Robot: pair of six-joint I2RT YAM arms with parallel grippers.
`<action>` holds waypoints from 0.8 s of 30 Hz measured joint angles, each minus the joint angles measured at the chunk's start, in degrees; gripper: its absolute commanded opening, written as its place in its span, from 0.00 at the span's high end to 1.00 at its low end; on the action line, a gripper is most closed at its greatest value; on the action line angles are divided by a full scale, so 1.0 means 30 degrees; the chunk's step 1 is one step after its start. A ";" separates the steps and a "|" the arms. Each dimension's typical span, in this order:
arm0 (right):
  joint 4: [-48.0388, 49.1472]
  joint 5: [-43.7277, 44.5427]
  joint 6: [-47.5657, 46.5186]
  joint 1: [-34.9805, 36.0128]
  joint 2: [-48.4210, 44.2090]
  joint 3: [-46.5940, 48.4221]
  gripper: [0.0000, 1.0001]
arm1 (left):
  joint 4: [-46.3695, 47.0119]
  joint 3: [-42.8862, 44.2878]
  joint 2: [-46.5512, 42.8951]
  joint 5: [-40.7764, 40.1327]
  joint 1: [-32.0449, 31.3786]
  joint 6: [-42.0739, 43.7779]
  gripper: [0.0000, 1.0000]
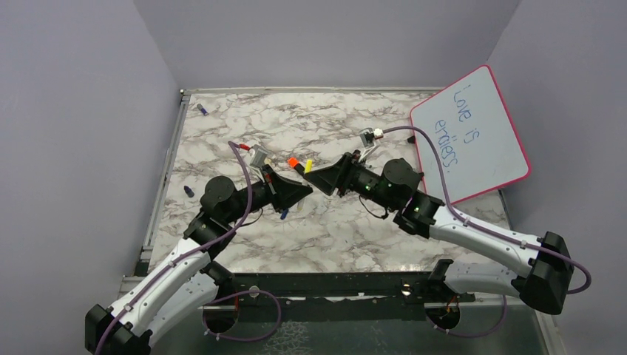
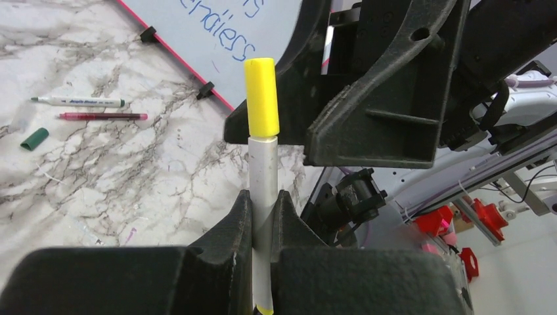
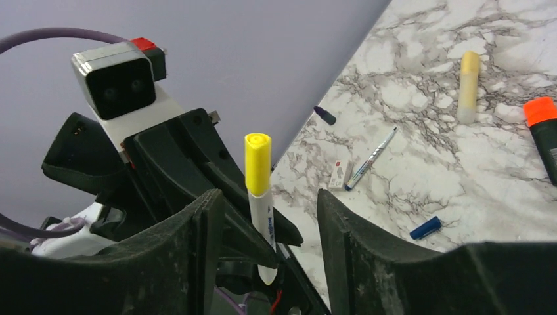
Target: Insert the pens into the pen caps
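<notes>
The left gripper (image 2: 263, 200) has its jaws closed on the barrel of a white pen (image 2: 263, 172), holding it roughly level above the marble table (image 1: 355, 222). A yellow cap (image 2: 261, 97) sits on one end of the pen, flush against the barrel. The right gripper (image 3: 266, 200) faces the left one tip to tip over the middle of the table. Its jaws stand apart, one on each side of the capped pen, with a clear gap to it on both sides and nothing held.

Other task pieces lie loose on the table. In the left wrist view, a white pen with a green end (image 2: 79, 102) and a dark red pen (image 2: 103, 116) lie side by side, with a green cap (image 2: 34, 138) near them. In the right wrist view there is a yellow pen (image 3: 468, 87), a thin pen with a blue end (image 3: 371, 159), a blue cap (image 3: 425, 228) and a dark blue cap (image 3: 324, 115) near the wall. A black highlighter with an orange end (image 3: 544, 131) lies near the yellow pen. A pink-framed whiteboard (image 1: 480, 140) rests at the table's far right.
</notes>
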 measured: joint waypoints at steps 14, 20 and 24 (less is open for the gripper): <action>-0.0933 0.0903 0.0058 0.0022 -0.0146 0.0867 0.25 | -0.0051 0.0372 0.0233 0.0940 0.0044 0.0648 1.00; -0.0721 0.1129 0.0007 0.0022 -0.0146 0.1056 0.40 | -0.0036 0.0372 0.0248 0.1275 0.0044 0.0641 1.00; -0.0532 0.1137 0.0051 0.0022 -0.0029 0.1071 0.50 | -0.0022 0.0364 0.0248 0.1348 0.0044 0.0634 1.00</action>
